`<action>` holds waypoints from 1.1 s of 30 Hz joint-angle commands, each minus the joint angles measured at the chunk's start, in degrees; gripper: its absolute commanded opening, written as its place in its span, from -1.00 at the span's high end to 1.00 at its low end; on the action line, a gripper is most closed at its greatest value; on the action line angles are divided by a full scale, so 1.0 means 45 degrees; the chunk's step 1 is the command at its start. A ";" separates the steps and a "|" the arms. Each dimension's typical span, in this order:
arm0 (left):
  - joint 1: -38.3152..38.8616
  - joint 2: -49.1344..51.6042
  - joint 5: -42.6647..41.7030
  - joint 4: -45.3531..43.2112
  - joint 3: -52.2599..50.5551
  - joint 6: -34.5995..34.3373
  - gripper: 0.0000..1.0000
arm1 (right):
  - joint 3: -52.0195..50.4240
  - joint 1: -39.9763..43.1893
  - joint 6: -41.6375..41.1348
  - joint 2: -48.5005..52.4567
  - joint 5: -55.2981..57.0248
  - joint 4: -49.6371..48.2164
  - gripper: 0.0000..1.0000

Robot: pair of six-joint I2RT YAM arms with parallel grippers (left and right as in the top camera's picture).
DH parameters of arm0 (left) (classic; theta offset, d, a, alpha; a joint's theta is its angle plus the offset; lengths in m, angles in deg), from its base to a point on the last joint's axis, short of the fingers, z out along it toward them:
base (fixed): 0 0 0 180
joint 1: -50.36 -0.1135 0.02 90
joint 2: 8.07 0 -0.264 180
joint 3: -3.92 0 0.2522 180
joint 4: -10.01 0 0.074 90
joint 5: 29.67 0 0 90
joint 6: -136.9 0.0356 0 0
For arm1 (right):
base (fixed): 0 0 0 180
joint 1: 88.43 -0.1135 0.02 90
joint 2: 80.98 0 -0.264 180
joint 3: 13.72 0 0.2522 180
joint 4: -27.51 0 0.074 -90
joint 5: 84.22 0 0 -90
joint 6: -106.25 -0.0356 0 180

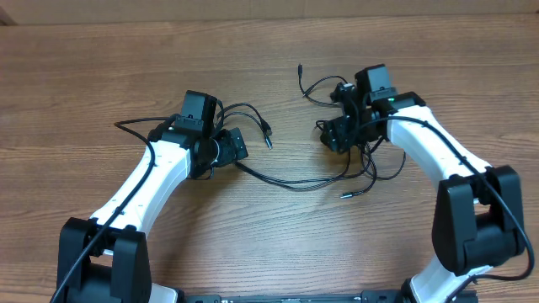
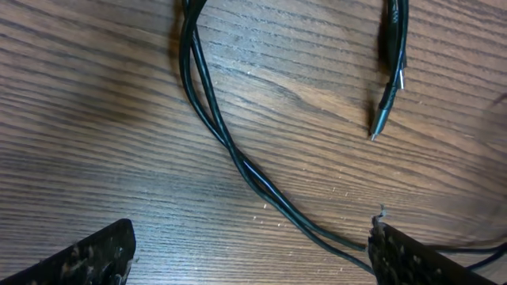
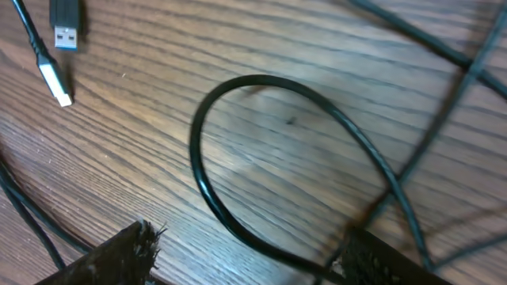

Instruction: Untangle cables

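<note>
The cables [image 1: 295, 186] are thin black cords lying slack and flat — a tangled clump [image 1: 364, 158] at the right, with long strands sweeping away to the left. Two strands [image 2: 238, 158] lie twisted round each other. One cord curls into an open loop [image 3: 253, 79]. Loose ends carry small plugs — a slim black plug [image 2: 381, 117], a USB plug [image 3: 65, 24], a silvery tip [image 3: 55, 79].

We see the right gripper [image 3: 252, 265] with its fingers spread wide, one fingertip [image 3: 119, 253] at lower left and the other at lower right. Between them a black cable [image 3: 192, 154] forms an open loop on the wooden table [image 3: 142, 134] and runs up against the lower-right fingertip. A USB plug [image 3: 65, 24] and a silvery connector [image 3: 55, 83] lie at upper left. Further cables [image 3: 466, 70] cross at upper right.
</note>
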 commanded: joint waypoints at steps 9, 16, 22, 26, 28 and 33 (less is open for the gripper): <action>-0.0083 0.0058 -0.0068 -0.0039 -0.0078 -0.0112 -0.86 | 0.0097 -0.0214 -0.0952 0.0763 -0.0136 -0.0384 0.92; -0.0083 0.0058 -0.0053 -0.0039 -0.0078 -0.0107 -0.86 | 0.2769 -0.0214 -0.1515 0.0209 -0.3623 0.1685 0.92; -0.0083 0.0058 -0.0049 -0.0034 -0.0078 -0.0068 -0.87 | 0.8014 -0.0219 -0.1515 -0.0083 -0.5221 0.4328 0.92; -0.0083 0.0058 -0.0039 -0.0044 -0.0078 -0.0068 -0.88 | 1.1531 -0.0214 -0.1515 -0.0092 -0.5105 0.5280 0.92; -0.0083 0.0058 -0.0039 -0.0039 -0.0078 -0.0068 -0.88 | 1.2920 -0.0214 -0.1613 -0.0092 -0.4847 0.5527 0.93; -0.0083 0.0058 -0.0039 -0.0053 -0.0078 -0.0068 -0.88 | 1.4756 -0.0214 -0.2147 -0.0092 -0.4401 0.5751 0.93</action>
